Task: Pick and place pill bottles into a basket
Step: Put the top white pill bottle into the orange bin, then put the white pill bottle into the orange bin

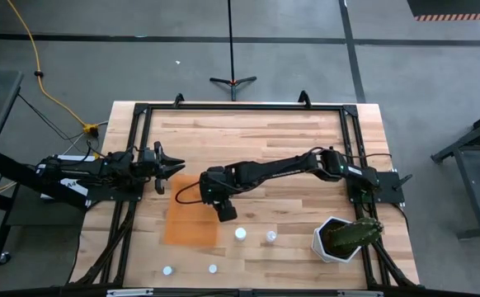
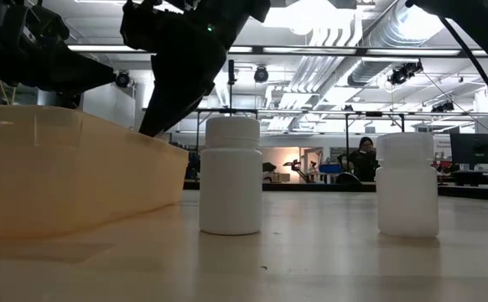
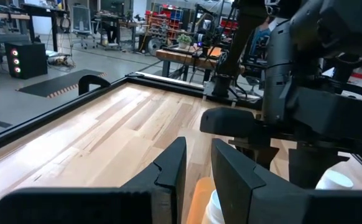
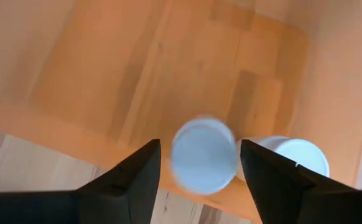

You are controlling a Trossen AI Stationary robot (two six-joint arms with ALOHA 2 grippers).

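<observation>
Front bottles: one (image 1: 167, 270) stands just off the tray's (image 1: 186, 231) near left corner. A second (image 1: 213, 268) stands off its near right corner. Both are on bare table, apart from the tray.
Side bottles: two more, upright and capped, stand beside the tray's right wall. The inner one (image 1: 241, 234) is just beside the wall and the outer one (image 1: 270, 238) is a little farther out. They do not touch each other.
Tray: orange, shallow and flat on the table.
Tray bottle (image 4: 293, 157): stands on the tray floor, by the right wall.
Right gripper (image 1: 223, 210): over the tray's right edge, pointing down. Its fingers are spread and released. A sixth bottle (image 4: 203, 154) sits in the gap between them, above the tray floor, with a sliver of space at either side.
Left gripper (image 1: 172, 165): above the table just past the tray's far left corner. Its fingers are slightly parted and grasp nothing.
Pot (image 1: 336, 239): white, with a green plant, well to the right of the tray.
</observation>
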